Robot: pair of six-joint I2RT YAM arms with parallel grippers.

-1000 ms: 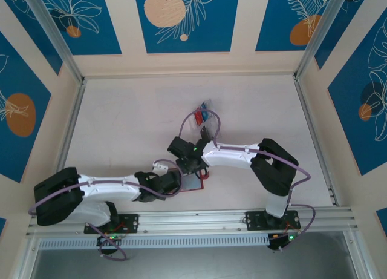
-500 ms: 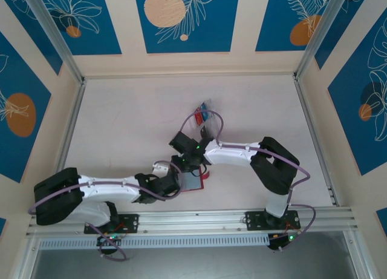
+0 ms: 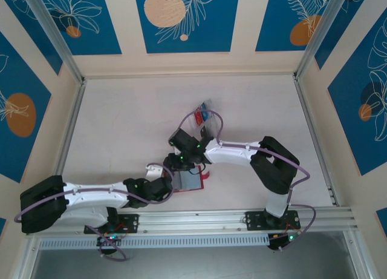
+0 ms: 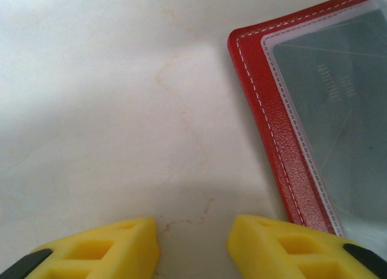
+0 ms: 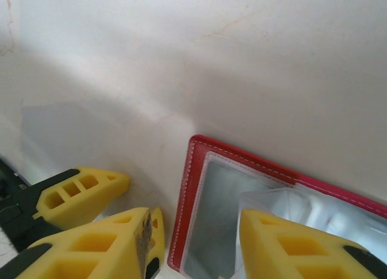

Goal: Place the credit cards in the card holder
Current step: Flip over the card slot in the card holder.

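**Top view.** The card holder (image 3: 192,181) lies open and flat on the table (image 3: 121,121), a little below frame centre, grey inside facing up.
- Both pincers meet at its upper left corner.
- The left arm (image 3: 91,194) reaches in from the lower left, stretched low and almost level, and the left gripper (image 3: 170,178) sits just beside the holder's left edge.
- The right arm (image 3: 242,153) comes from the right with its elbow folded at the right and its wrist bent down, putting the right gripper (image 3: 180,164) over the holder's top left corner.
- The credit cards (image 3: 204,114) show as a small red and blue cluster up-frame of the holder and well apart from it, just beyond the right wrist. Single cards are too small to tell apart.
- The right arm is judged the nearer one to the cards.

**Left wrist view.**
- The yellow fingers (image 4: 103,252) at the bottom edge stand apart with bare table between them, so the pincer is released and grasps nothing.
- The holder lies at the right. Its red stitched edge runs from upper centre down to the lower right, ending just beside the right-hand finger.
- A clear pocket (image 4: 338,109) sits inside the border.

**Right wrist view.**
- The jaws stand wide and the pincer looks released.
- The holder's rounded red corner and left edge lie between the fingers (image 5: 290,246), and the right-hand finger is over the clear pocket. Whether it touches cannot be told.
- A finger of the left gripper shows at the left.

**Judgement.** The coming fetch points away from the holder, up-frame in the top view toward the cards. It calls for the right arm to lift and swing outward.
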